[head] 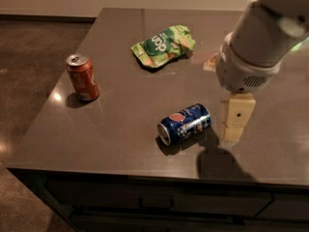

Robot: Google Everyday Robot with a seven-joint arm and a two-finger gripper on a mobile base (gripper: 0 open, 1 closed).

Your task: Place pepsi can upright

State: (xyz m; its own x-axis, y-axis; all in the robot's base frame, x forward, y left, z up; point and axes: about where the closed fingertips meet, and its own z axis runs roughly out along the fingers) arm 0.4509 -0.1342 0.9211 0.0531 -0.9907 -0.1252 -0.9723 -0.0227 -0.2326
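The pepsi can lies on its side near the front middle of the dark table, its silver end facing front-left. My gripper hangs from the large white arm at the right, just right of the can and a little above the table. One cream finger shows, pointing down. The gripper casts a shadow on the table in front of the can.
A red-orange can stands upright at the table's left side. A crumpled green chip bag lies at the back middle. The table's front edge runs just below the pepsi can, with drawers under it. Brown floor lies to the left.
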